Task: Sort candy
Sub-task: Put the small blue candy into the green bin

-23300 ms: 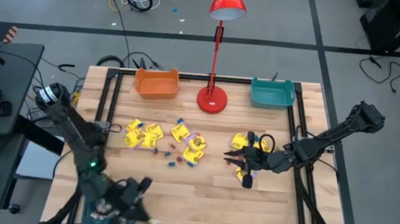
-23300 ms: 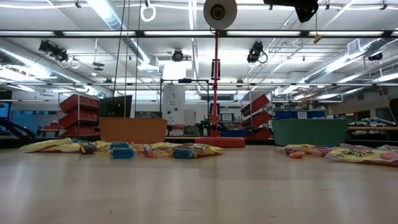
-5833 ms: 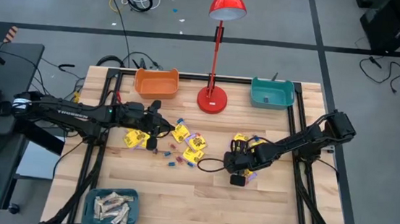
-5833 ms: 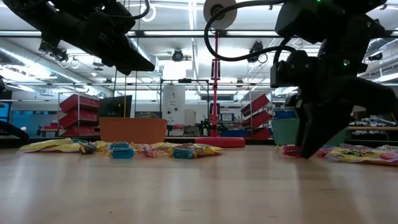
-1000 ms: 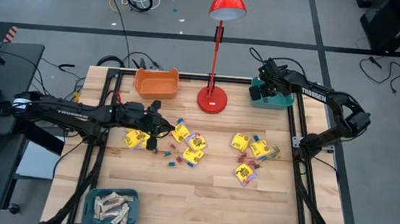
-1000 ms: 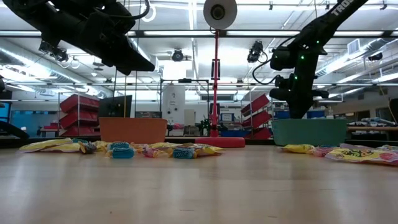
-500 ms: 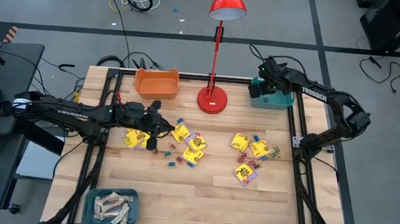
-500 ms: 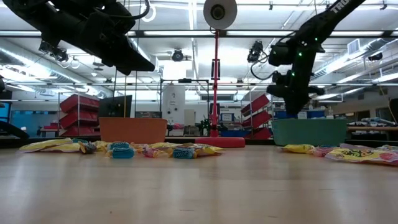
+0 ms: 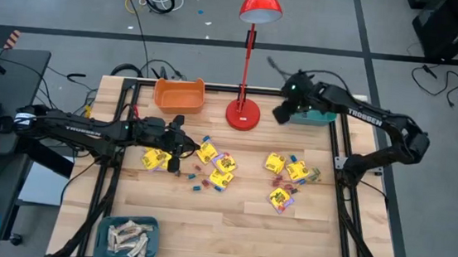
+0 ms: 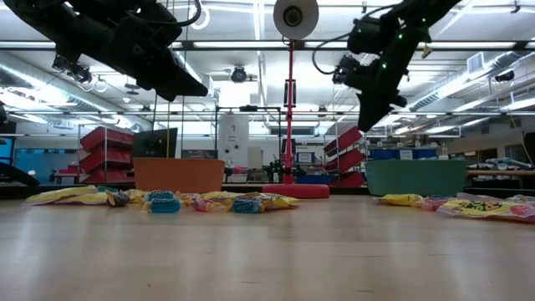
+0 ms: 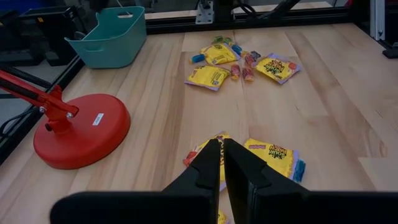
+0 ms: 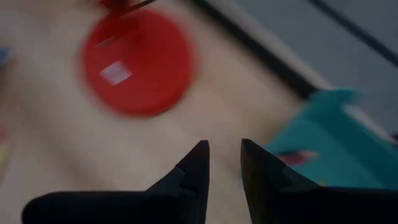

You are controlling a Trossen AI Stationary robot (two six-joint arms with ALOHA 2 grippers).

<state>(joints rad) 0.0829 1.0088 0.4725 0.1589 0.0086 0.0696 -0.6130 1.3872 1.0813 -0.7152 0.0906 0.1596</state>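
1. We see the candy [image 9: 212, 162] still mostly loose on the desk [image 9: 229, 220], in two scatters: one left of centre of yellow packets with small coloured pieces, and another [image 9: 290, 174] nearer the right side.
2. Our left pincer [image 9: 179, 144] hangs low over the left scatter, fingers shut with nothing between them; we judge it is poised to pick there.
3. Our right pincer [image 9: 281, 114] is raised between the red lamp base [image 9: 243, 114] and the teal bin [image 9: 312, 107], fingers parted and empty, so we take it a piece has just been dropped.
4. The teal bin holds at least one wrapped piece [image 12: 297, 156].
5. The orange bin [image 9: 179, 96] looks empty to us.
6. A blue tray [image 9: 127, 238] at the desk's near left corner holds pale beige bars.
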